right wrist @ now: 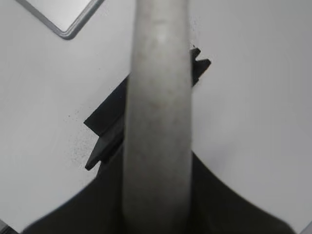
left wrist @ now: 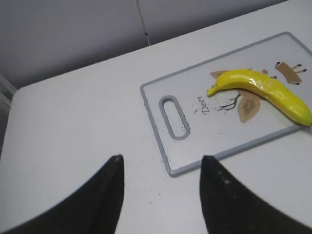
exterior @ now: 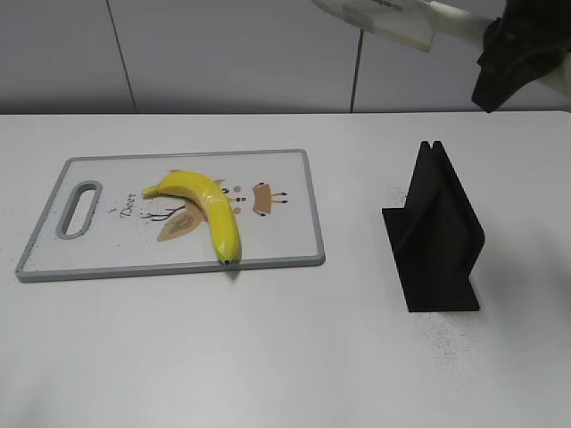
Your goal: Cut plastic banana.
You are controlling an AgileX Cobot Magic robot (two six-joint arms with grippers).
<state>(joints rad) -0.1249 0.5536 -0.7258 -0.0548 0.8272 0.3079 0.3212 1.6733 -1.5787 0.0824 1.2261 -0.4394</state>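
Note:
A yellow plastic banana (exterior: 207, 207) lies whole on a grey-rimmed cutting board (exterior: 285, 178) on the left of the table; it also shows in the left wrist view (left wrist: 265, 92) on the board (left wrist: 161, 129). My right gripper (exterior: 504, 58) is high at the top right, shut on a white-handled knife (exterior: 393, 20) whose blade points left. In the right wrist view the knife (right wrist: 158, 112) fills the middle. My left gripper (left wrist: 161, 168) is open and empty above the table, near the board's handle corner.
A black knife stand (exterior: 434, 236) with a slotted top stands right of the board; it also shows in the right wrist view (right wrist: 109, 129) below the knife. A corner of the board (right wrist: 63, 19) shows there too. A grey wall runs behind the white table.

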